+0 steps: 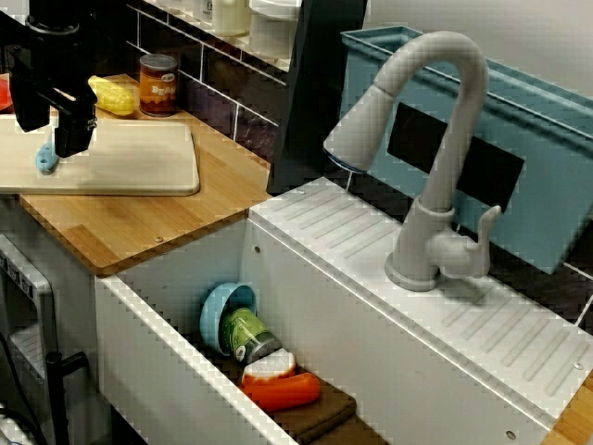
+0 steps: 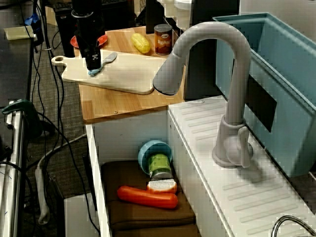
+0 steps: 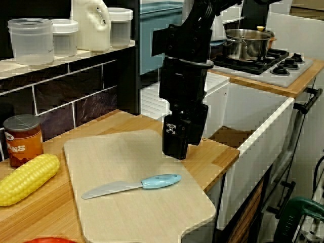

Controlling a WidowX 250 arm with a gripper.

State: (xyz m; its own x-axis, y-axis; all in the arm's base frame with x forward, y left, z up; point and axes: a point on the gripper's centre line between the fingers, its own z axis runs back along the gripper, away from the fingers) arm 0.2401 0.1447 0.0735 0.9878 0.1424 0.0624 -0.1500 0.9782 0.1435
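1. Blue-handled knife with a flat grey blade point(image 3: 132, 186) lies on the pale wooden cutting board point(image 3: 111, 157), blade left, handle right.
2. Black claw point(image 3: 176, 152) hovers just beyond the handle, clear of it and gripping nothing. How wide it stands, I can't tell.

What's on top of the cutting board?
A blue-handled knife lies flat on the cutting board, near the gripper. The patch of board behind the gripper is hidden.

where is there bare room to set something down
Bare: the cutting board toward the sink, beyond the knife; the counter strip between board and sink; the drainboard around the faucet. Crowded: the corner with corn and can, the sink bottom.
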